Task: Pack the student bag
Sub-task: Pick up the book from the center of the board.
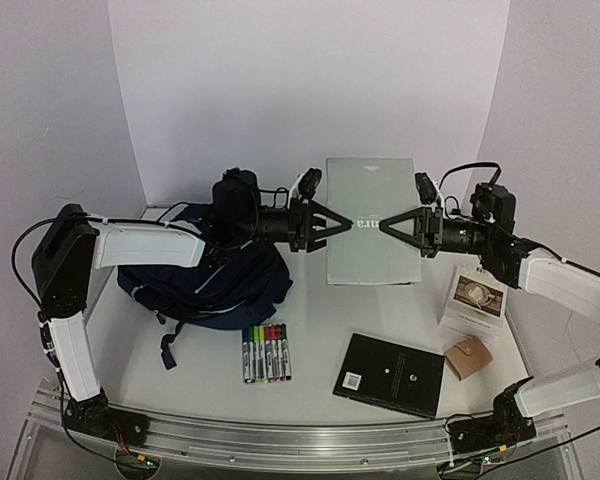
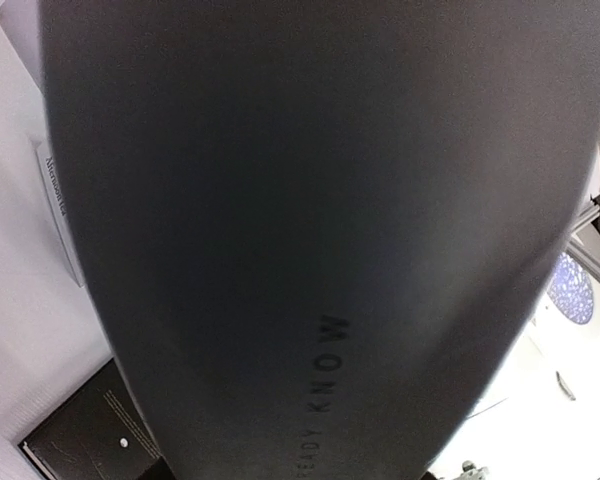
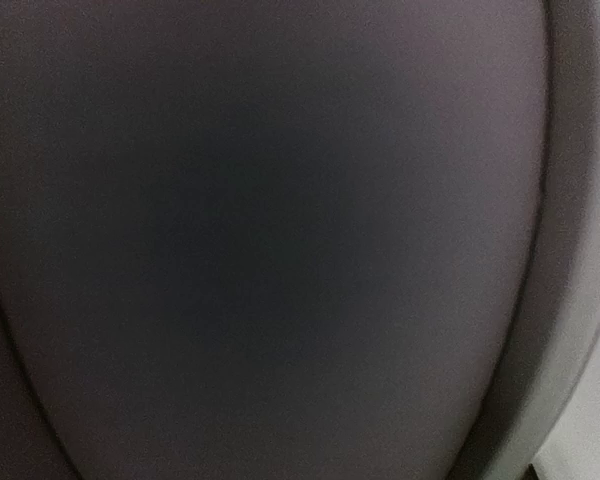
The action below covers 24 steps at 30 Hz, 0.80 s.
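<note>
The student bag (image 1: pixel 215 280), a dark navy backpack, lies slumped on the table at the left under my left arm. A grey book (image 1: pixel 372 200) hangs in the air at the middle, above the table's far edge. My left gripper (image 1: pixel 351 224) reaches in from the left and my right gripper (image 1: pixel 381 224) from the right. Their tips meet near the book's middle, and each looks shut on it. The book's grey cover (image 2: pixel 310 220) fills the left wrist view, with faint lettering on it. It also fills the right wrist view as a dark cover (image 3: pixel 260 250). Neither wrist view shows any fingers.
A pack of coloured markers (image 1: pixel 266 352) lies in front of the bag. A black book (image 1: pixel 390 374) lies near the front, right of the middle. Next to it is a small tan pouch (image 1: pixel 469 357), and a white booklet with a coffee picture (image 1: pixel 476 298) lies behind that.
</note>
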{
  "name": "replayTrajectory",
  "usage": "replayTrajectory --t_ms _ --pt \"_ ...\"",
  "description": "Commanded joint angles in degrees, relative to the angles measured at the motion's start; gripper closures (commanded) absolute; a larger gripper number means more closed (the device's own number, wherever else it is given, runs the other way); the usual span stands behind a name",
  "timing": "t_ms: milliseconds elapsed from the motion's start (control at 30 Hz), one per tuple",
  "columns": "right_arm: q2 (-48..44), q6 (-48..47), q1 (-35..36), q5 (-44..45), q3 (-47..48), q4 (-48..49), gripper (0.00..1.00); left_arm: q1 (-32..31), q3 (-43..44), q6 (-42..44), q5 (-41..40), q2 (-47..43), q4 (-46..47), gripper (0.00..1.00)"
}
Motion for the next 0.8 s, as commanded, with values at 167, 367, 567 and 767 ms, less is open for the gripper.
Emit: replayTrajectory --t_ms 167,367,567,767 --pt "-2.0 5.8 0.2 8.4 -1.2 8.4 0.70 1.0 -0.3 13.8 -12.1 -7.8 -21.1 0.20" --pt "-3.3 6.5 0.2 10.9 -3.4 9.3 0.68 1.9 -2.5 29.2 -37.9 -16.2 -51.1 0.05" --pt "-3.2 6.4 0.2 12.2 -5.5 9.3 0.68 1.5 -0.8 35.8 -60.8 -11.8 -71.9 0.04" --pt "-3.6 6.4 0.2 12.4 -6.0 9.3 0.68 -0.1 0.9 33.5 -78.0 -5.2 -79.2 0.05"
